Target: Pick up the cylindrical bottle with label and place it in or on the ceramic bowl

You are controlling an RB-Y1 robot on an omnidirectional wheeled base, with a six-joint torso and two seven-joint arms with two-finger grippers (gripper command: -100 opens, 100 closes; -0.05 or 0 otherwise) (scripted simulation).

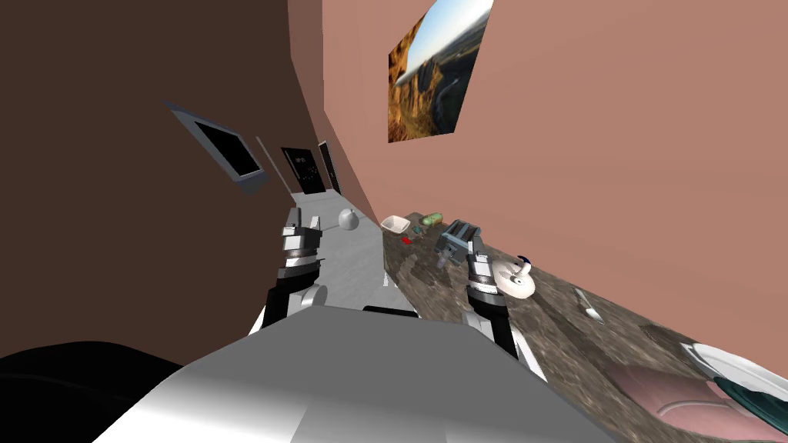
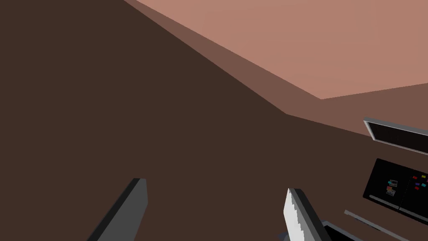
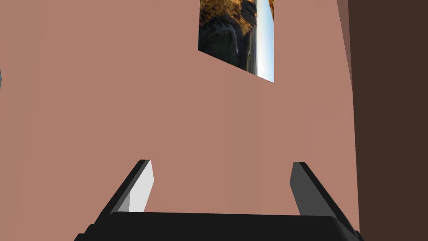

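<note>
The green cylinder, the likeliest bottle, lies on its side at the far end of the counter, well apart from both pairs of jaws. Its label is too small to make out. Just to its left sits a white bowl, shallow with a squarish rim, at the counter's far left corner. A few small red and teal bits lie just near of the bowl.

The right gripper is held toward the counter's wall-side edge, nearer than the cylinder, with a grey ribbed box between the 2. In the right wrist view its 2 thin blade fingers stand wide apart, nothing between them. The right forearm rises from beside the chest with the gripper pointing up and away. Just right of it rests a white round dish carrying a small white, dark-tipped piece.

The left gripper is raised off to the left of the counter, above the pale floor, jaws likewise apart with nothing held, as the left wrist view shows.

The counter top is mottled brown stone. Farther right on it lie a slim pale utensil and a pink and white dish.
</note>
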